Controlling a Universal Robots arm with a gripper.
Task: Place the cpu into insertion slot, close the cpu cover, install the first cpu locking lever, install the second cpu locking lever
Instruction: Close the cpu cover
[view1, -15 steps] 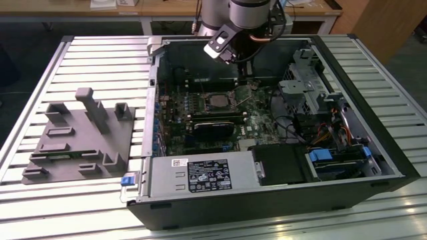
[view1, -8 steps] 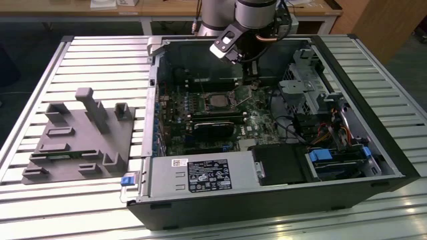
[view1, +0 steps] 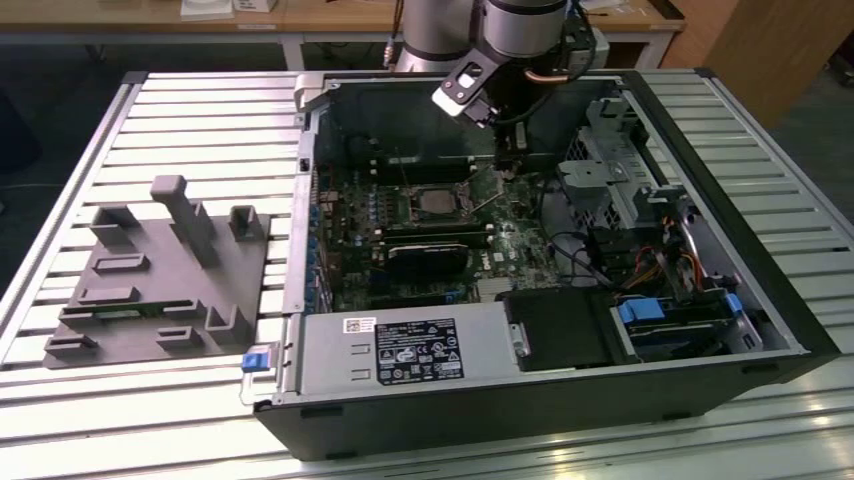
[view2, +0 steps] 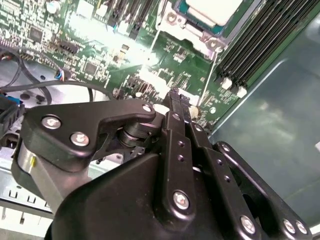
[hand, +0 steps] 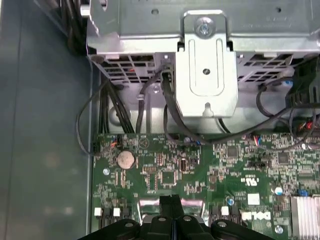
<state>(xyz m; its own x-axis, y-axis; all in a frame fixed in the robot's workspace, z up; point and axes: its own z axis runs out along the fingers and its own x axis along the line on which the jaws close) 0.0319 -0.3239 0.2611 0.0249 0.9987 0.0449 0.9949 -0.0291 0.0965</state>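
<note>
The cpu (view1: 434, 201) lies in the insertion slot (view1: 407, 212) on the green board inside the open computer case. In the second wrist view its pale metal top (view2: 212, 7) shows inside the silvery cpu cover (view2: 172, 20), which lies flat around it. A thin wire locking lever (view2: 207, 77) runs from the socket's corner toward my fingertips; in the exterior view the lever (view1: 489, 205) slants up off the board. My gripper (view1: 509, 160) hangs over the board to the exterior view's right of the socket. Its black fingers (hand: 167, 201) are pressed together, and the gripper (view2: 179, 100) sits beside the lever's end.
A metal drive cage (hand: 205, 75) with black cables rises just past the board's edge. Memory slots (view2: 260, 45) flank the socket. A black card (view1: 427, 255) and the power supply (view1: 400, 350) lie nearer the case front. A grey fixture block (view1: 160, 270) sits on the slatted table.
</note>
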